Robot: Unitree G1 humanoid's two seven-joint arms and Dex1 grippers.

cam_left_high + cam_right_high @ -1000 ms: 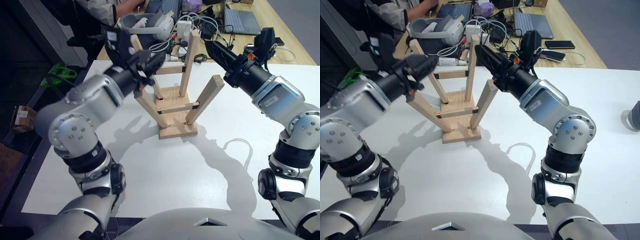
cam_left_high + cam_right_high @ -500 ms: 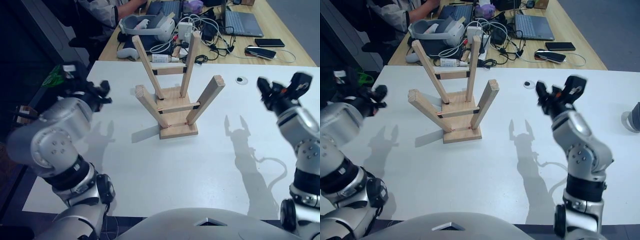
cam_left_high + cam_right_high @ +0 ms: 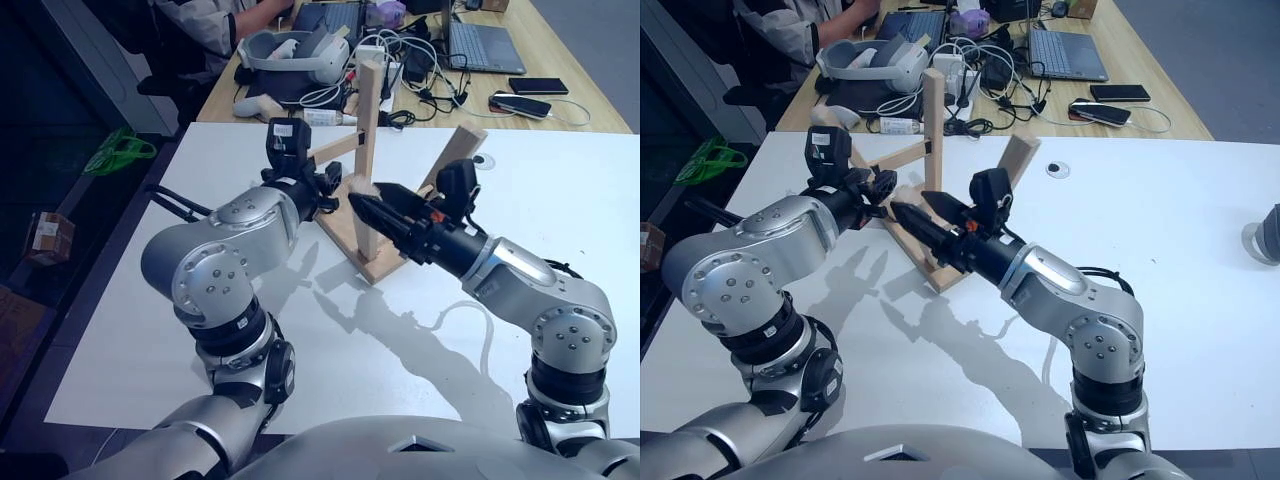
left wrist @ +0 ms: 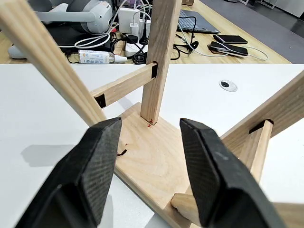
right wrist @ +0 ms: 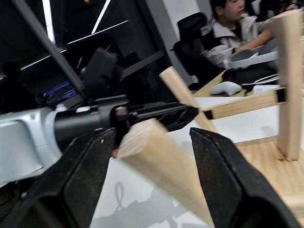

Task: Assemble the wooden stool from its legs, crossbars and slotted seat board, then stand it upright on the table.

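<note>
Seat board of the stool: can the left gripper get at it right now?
Probably yes. The left gripper is open, and the edge of the seat board lies well below it with nothing between; a slanted leg passes close alongside.

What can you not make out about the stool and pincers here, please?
Pale wooden stool, upside down: the leg nearest the left arm is largely hidden in both eye views behind the black left pincer.
Oblong seat board: its top face lies on the white table, hiding any slots.
Right wrist view: blur leaves unclear whether the black right pincer touches the leg end between its fingers.
</note>
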